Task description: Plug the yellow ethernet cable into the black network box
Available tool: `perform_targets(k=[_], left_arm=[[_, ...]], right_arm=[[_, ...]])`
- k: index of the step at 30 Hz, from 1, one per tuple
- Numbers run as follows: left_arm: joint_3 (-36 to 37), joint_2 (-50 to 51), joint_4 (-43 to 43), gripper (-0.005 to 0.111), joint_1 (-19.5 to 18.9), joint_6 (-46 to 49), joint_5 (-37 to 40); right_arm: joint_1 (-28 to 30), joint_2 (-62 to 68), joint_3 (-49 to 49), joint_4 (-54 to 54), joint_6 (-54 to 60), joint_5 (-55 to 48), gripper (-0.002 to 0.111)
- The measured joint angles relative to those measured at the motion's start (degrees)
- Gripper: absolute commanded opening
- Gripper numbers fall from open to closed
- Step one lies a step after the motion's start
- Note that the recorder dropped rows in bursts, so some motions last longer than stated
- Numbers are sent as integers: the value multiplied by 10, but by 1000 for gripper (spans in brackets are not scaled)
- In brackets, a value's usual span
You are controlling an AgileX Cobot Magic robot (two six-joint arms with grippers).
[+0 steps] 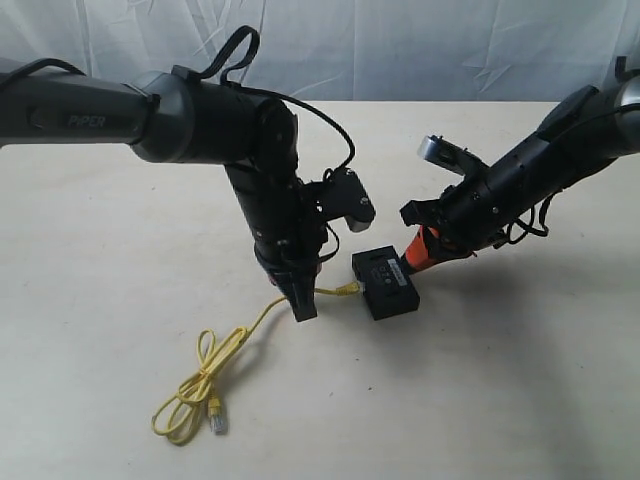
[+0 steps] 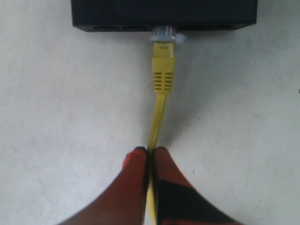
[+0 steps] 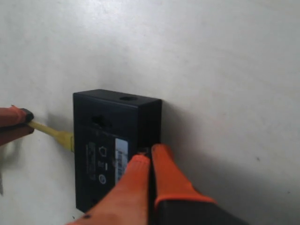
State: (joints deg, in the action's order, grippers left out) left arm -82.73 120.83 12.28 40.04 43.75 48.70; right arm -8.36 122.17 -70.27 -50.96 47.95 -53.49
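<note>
Arms, two of them and both black, reach over a pale bench (image 1: 100, 300) that carries one yellow ethernet cable (image 1: 215, 365) and one black network box (image 1: 385, 283).

The box lies flat near the middle of the bench. The cable has two clear plugs. One plug (image 2: 163, 35) meets the side of the box (image 2: 164, 14); whether it is fully seated cannot be told. The other plug (image 1: 217, 420) lies free at the end of a loose loop, well apart from the box.

The left fingers (image 1: 303, 305) are clenched on the yellow cord (image 2: 161, 70) just behind the boot of the plug at the box, as the left wrist view shows (image 2: 136, 161).

The right fingers (image 1: 420, 250) are pressed together with nothing between them, their orange tips (image 3: 164, 164) touching the box (image 3: 112, 131) on the side away from the cable (image 3: 56, 133).

The left wrist view cuts off most of the box, and its port openings are dark and hard to make out. The markings on the label are too small to read.
</note>
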Motion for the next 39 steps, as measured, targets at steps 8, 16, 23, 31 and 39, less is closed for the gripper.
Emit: perform_targets(k=[8,16,23,31,39], left_arm=[[0,0,0,34,0,0,-7],[0,-45,-54,21,-18,-77,19],[0,-120,-81,0,-90,-199,65],[44,-259,-71,0,-180,-257,75],[163,-488,-67,0,-252,-294,-14]], right_arm=[[-3,0,0,1,-1,1,-1],[20,-39,1,21,-29,0,-1],[47,-114,4,93,-90,-20,-1],[47,-291,102,176,-151,13,-1],[47,-584,221,204,-179,61,-1]])
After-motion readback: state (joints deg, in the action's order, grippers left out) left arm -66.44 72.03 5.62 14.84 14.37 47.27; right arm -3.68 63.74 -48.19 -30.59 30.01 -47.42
